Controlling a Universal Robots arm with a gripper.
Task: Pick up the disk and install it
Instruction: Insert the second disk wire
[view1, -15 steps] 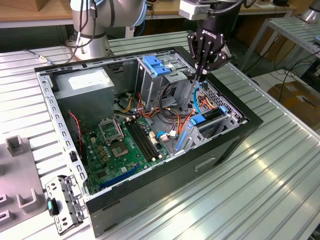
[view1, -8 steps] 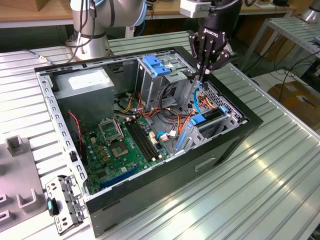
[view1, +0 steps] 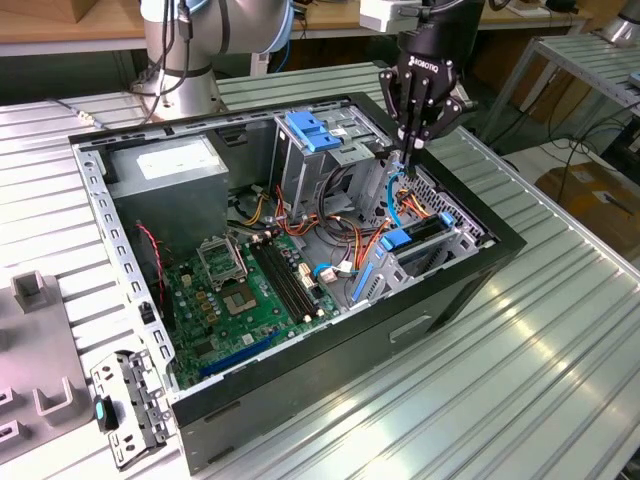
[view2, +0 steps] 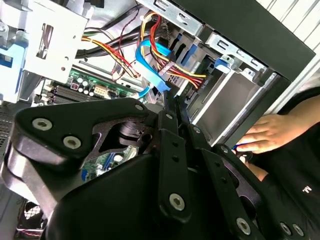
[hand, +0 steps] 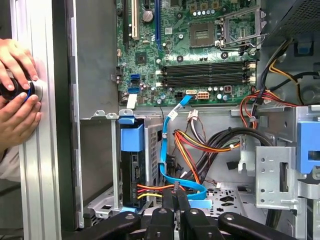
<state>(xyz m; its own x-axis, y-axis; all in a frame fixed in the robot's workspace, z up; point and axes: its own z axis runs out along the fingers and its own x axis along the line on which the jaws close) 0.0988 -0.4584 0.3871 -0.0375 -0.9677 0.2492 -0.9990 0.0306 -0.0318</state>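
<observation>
on the metal table (view1: 560, 330), one gripper (view1: 411, 148) hovers over one open computer case (view1: 440, 290).

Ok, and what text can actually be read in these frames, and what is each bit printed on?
On the gripper: white lettering on its body, a brand mark, not quoted.
On the power supply: a white sticker, print too small to read.
On the motherboard: white markings, too small to read.
On the person's dark clothing: a small white mark, unreadable.
Nothing else carries legible text.
</observation>
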